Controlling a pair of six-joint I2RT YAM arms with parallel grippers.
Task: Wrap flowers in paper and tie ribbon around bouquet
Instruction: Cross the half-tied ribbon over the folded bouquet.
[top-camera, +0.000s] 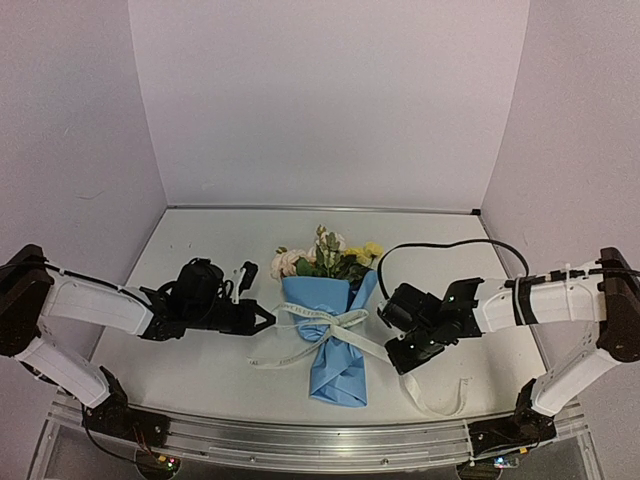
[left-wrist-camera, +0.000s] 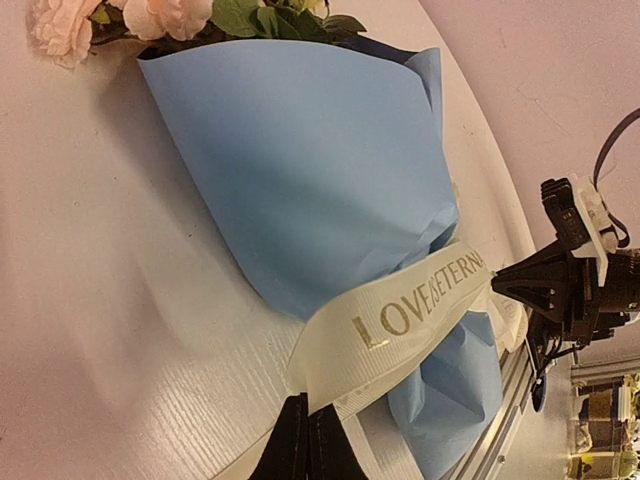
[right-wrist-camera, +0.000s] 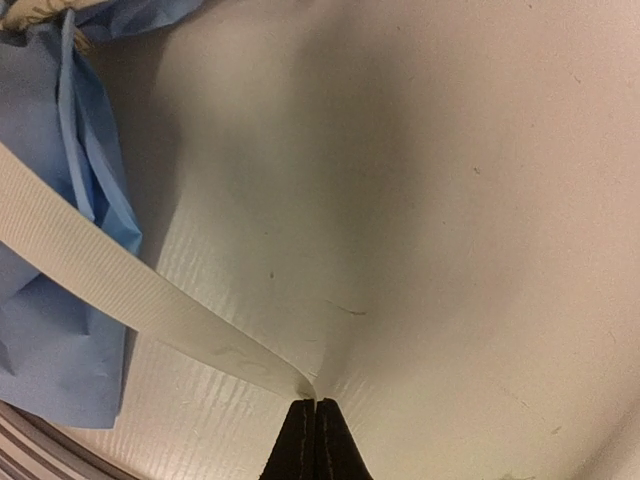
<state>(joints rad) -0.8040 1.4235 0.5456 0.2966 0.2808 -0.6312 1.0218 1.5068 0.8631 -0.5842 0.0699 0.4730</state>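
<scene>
Left gripper clamped on ribbon, right gripper likewise, apparently pulling outward to cinch the crossing around the bouquet.

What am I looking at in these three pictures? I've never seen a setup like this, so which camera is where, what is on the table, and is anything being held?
The wide picture comes from a fixed camera above and behind two robot arms bolted at the near edge of a white table. The other two pictures come from small cameras on each arm's wrist, looking past its own fingers.

In the middle lies a bouquet: pink, cream and yellow flowers wrapped in a cone of light-blue paper. A cream ribbon, printed with lettering, goes around the cone's narrow part.

The left gripper is shut on the ribbon on its side of the bouquet. The right gripper is shut on the ribbon on the other side, and the strip runs from its fingertips back to the bouquet. It looks like each arm holds one side of the ribbon, probably for tying.
</scene>
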